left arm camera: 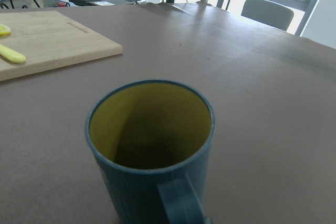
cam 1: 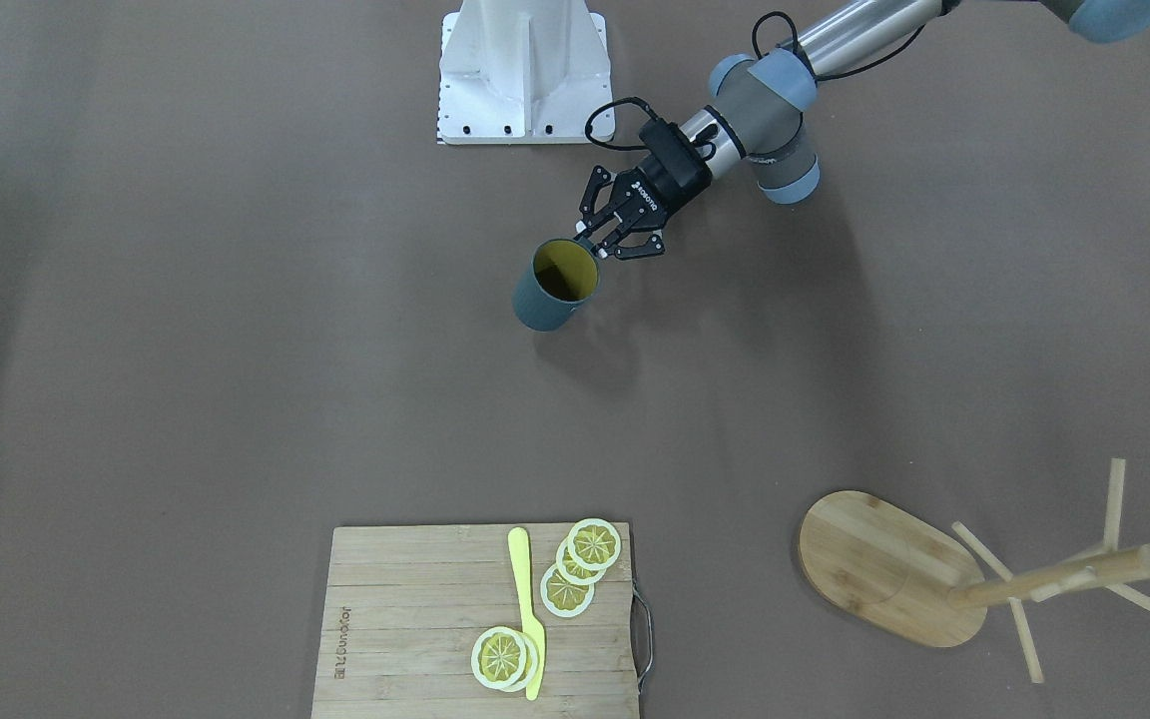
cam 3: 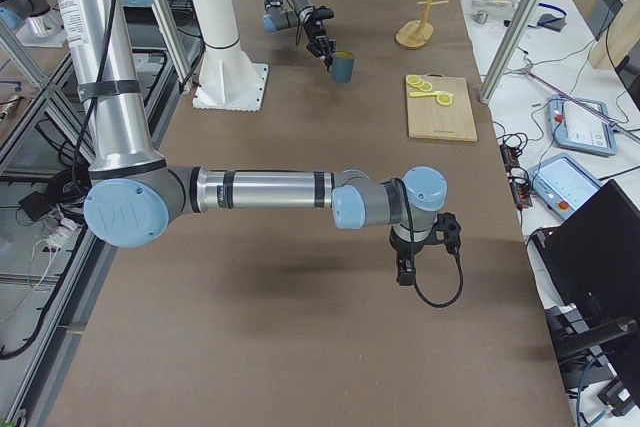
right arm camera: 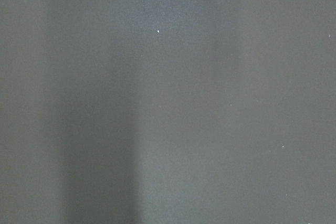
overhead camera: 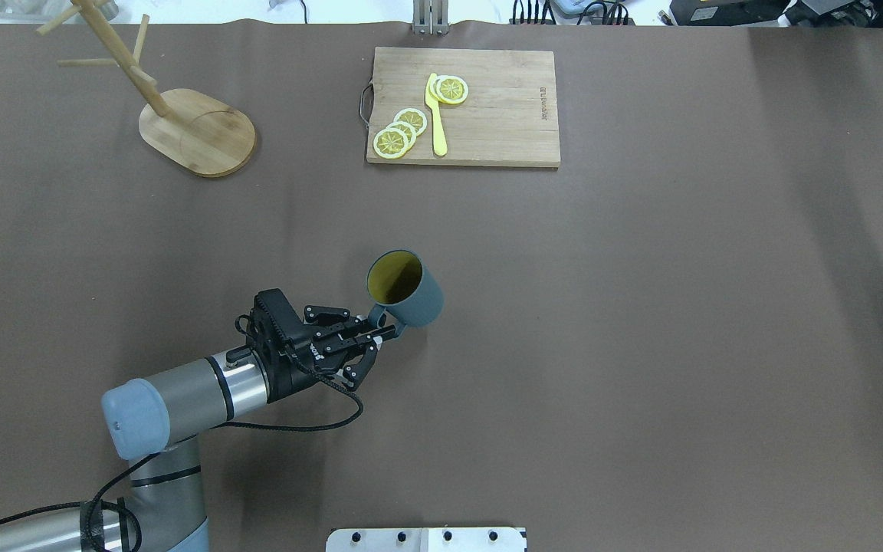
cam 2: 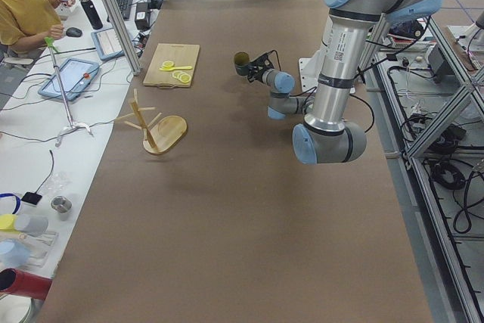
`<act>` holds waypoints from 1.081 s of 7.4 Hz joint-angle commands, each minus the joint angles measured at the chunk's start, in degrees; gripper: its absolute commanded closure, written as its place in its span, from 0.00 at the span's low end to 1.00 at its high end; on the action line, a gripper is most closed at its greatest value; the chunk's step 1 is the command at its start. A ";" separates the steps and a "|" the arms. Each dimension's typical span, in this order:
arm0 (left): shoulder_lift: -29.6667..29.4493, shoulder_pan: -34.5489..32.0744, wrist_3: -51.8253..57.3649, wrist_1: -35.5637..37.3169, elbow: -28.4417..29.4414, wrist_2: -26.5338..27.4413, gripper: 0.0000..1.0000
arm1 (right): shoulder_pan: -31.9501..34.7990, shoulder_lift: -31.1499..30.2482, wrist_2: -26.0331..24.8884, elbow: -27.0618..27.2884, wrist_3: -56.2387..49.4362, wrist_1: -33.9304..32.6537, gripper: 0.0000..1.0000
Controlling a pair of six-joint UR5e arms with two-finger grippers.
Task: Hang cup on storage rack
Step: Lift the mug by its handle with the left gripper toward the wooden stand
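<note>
The slate-blue cup [overhead camera: 405, 288], olive-yellow inside, is held upright just above the table near its middle, its handle turned toward my left arm. My left gripper [overhead camera: 385, 331] is shut on that handle, coming in low from the side; in the front-facing view the left gripper [cam 1: 592, 240] meets the cup [cam 1: 555, 285] at its rim. The left wrist view is filled by the cup [left arm camera: 149, 150] with the handle at the bottom. The storage rack [overhead camera: 200, 132] stands far off at the table's far left corner. My right gripper [cam 3: 404, 269] hangs over the table; whether it is open or shut I cannot tell.
A bamboo cutting board [overhead camera: 499, 115] with lemon slices [overhead camera: 399, 132] and a yellow knife [overhead camera: 437, 115] lies at the far middle edge. The white robot base [cam 1: 523, 70] is behind the cup. A person [cam 2: 26, 9] sits beyond the table's far corner.
</note>
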 commanded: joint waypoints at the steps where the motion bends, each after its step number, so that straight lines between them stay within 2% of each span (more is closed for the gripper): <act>1: -0.17 -1.55 -1.95 -0.23 -1.03 3.92 1.00 | 0.00 -0.01 0.03 0.13 0.23 0.09 0.00; 3: -0.52 -9.26 -6.59 0.38 -1.56 3.14 1.00 | 0.00 -0.10 -0.06 0.75 0.32 0.09 0.00; 4: -0.87 -13.21 -15.14 0.47 -1.30 -0.69 1.00 | 0.00 -0.10 -0.23 0.92 0.32 0.09 0.00; 5: -0.96 -17.52 -26.88 0.47 -1.21 -7.17 1.00 | 0.00 -0.10 -0.67 1.36 0.41 0.09 0.00; 6: -0.96 -20.52 -32.40 0.47 -0.77 -10.37 1.00 | 0.00 -0.10 -1.02 1.80 0.41 0.09 0.00; 8: -0.96 -25.36 -44.86 0.38 -0.07 -12.32 1.00 | 0.00 -0.27 -1.46 2.94 0.41 0.09 0.00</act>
